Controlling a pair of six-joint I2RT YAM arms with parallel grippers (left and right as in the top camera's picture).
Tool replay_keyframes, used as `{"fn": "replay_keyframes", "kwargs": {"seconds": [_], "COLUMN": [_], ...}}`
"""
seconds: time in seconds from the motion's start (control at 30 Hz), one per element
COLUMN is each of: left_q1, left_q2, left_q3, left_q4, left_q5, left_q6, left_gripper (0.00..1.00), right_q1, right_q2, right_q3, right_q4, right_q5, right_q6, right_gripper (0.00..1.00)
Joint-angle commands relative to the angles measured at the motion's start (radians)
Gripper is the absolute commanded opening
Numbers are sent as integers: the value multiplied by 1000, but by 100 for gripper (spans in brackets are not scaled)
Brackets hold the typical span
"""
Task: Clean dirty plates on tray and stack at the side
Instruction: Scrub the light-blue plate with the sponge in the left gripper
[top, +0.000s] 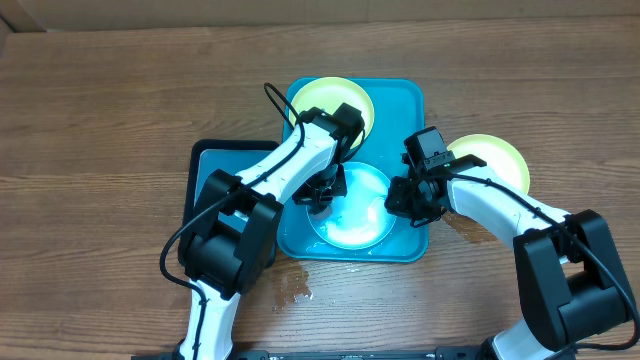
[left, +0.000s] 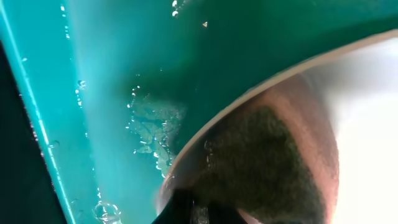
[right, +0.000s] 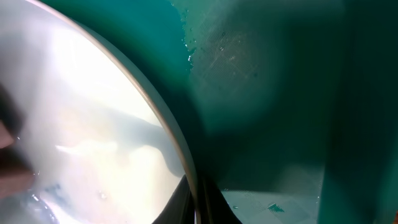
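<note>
Clamping the blue plate (top: 355, 218) at its rim is the right end effector (right: 196, 200); the left end effector (left: 186, 210) grips a sponge (left: 261, 162).

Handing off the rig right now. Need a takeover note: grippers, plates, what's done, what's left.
The left gripper is down on the light blue plate mid-tray, apparently shut on a dark scrub pad pressed to the plate's face.
The right gripper pinches that plate's right rim.
The tray is wet. It holds the blue plate and the far yellow-green plate, which is partly under the left arm.
Done, judging by position: the side yellow-green plate sits on the table right of the tray.
Left: finish scrubbing the blue plate, stack it on the side plate, then do the far one.
</note>
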Motion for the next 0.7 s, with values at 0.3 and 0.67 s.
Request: {"fn": "replay_keyframes", "kwargs": {"seconds": [0.3, 0.67], "left_q1": [-116, -68], "left_q2": [37, 34], "left_q3": [-46, -46], "left_q4": [291, 35], "left_q5": [514, 216], "left_q6": [58, -16], "left_gripper": [4, 4], "right_q1": [-2, -2], "right_q2": [20, 20], "right_q3": [-33, -33], "right_q4": [-12, -15], "right_q5": [71, 71], "right_q6": [26, 26], "right_gripper": [4, 4]}}
